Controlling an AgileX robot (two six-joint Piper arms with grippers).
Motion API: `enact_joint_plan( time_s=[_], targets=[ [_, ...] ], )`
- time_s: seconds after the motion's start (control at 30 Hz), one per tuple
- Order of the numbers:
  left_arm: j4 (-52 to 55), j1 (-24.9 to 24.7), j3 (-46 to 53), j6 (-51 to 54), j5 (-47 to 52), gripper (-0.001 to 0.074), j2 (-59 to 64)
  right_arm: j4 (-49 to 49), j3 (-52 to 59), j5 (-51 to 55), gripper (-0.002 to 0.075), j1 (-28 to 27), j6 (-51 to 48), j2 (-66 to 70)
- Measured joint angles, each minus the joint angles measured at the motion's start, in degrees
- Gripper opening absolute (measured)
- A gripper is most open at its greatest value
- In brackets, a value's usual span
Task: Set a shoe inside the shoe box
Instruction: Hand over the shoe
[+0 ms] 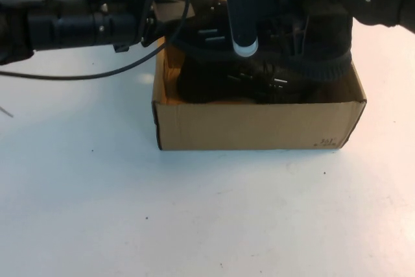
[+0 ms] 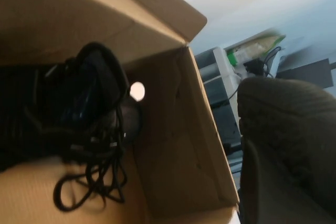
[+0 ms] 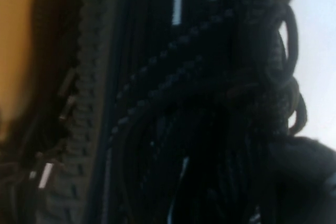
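Right now I have the shoe box (image 1: 259, 124) sitting open on the white table (image 1: 194, 225), its near wall facing my high camera with small black print at the lower right corner. Inside it lies a black shoe (image 1: 259, 82), and a second black shoe (image 1: 311, 50) is held across the box's whole width, its ribbed sole edge showing above the rim. My right gripper (image 1: 285, 27) is down over the box on that second shoe; its wrist camera is filled by black mesh, laces (image 3: 262, 77) and ribbed sole, and I cannot tell how its fingers stand. My left gripper (image 1: 162, 14) reaches in from the left to the box's far left corner by the flap lid (image 2: 147, 3); whether its fingers are parted or closed I cannot tell.
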Motion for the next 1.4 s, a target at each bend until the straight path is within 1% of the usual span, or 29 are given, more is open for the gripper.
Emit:
enact_joint_plan(
  time_s=[0.2, 0.43, 0.6, 0.73, 1.0, 1.07, 1.27, 1.4],
  targets=[
    [-0.65, -0.53, -2.84, -0.07, -1.19, 0.0125, 3.82, 0.83, 0.00, -3.22, 0.0011, -2.56, 0.00, 2.71],
    [-2.01, -0.86, -2.92, -0.18, -1.22, 0.0124, 9.20, 2.64, 0.00, -3.59, 0.0011, -3.92, 0.00, 6.84],
    [-3.91, -0.86, -2.92, -0.29, 0.74, 0.0122, 12.99, 3.30, 0.00, -3.61, 0.0011, -4.27, 0.00, 9.52],
    [-5.91, -0.86, -3.27, 0.92, 1.68, 0.0120, 13.77, 3.42, 0.00, -4.47, 0.0011, -4.83, 0.00, 10.69],
    [-6.21, -0.86, -3.41, 1.89, 1.68, 0.0125, 13.90, 5.39, 0.00, -5.32, 0.0011, -5.25, 0.00, 11.46],
    [-6.31, -0.86, -3.44, 1.75, 2.00, 0.0151, 13.90, 5.65, 0.00, -5.55, 0.0011, -5.38, 0.00, 11.57],
    [-7.37, -0.75, -3.53, 1.75, 5.29, 0.0285, 13.90, 5.97, 0.00, -5.55, 0.0011, -5.89, -0.11, 11.84],
    [-7.51, -0.63, -3.53, 1.75, 8.23, 0.0351, 13.90, 5.85, 0.00, -5.55, 0.0011, -6.16, -0.11, 11.93]
  ],
)
